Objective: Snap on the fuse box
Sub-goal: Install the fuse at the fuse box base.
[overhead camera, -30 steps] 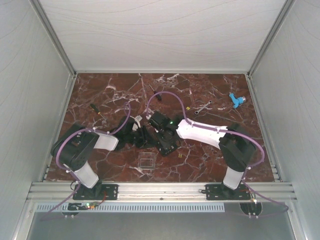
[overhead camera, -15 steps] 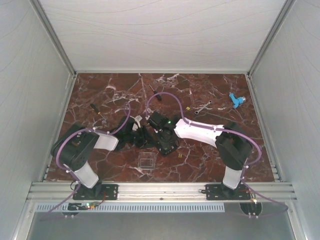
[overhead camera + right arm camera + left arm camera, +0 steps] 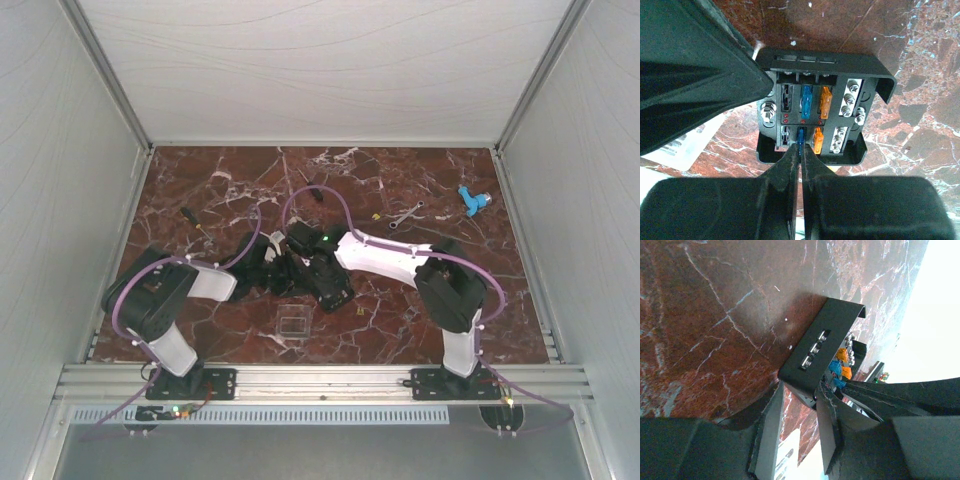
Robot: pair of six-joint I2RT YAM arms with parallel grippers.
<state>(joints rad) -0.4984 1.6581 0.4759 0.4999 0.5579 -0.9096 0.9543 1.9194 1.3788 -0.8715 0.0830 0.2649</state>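
Right wrist view: the right pincer point(image 3: 800, 151), nearly closed, pinches a blue fuse point(image 3: 800, 134) at a lower slot of the fuse box point(image 3: 850, 75), mid-worktop point(image 3: 920, 50). The left pincer point(image 3: 801, 392) appears to clamp its wall. Best to press straight in, blades square.

Left pincer point(image 3: 799, 390), right pincer point(image 3: 800, 146) crowd the fuse box point(image 3: 815, 120) (far table point(image 3: 230, 165) open).

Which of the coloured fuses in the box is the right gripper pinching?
The lower blue fuse, pinched between the right gripper's tips. The upper blue fuse, upper orange fuse and lower orange fuse stand free.
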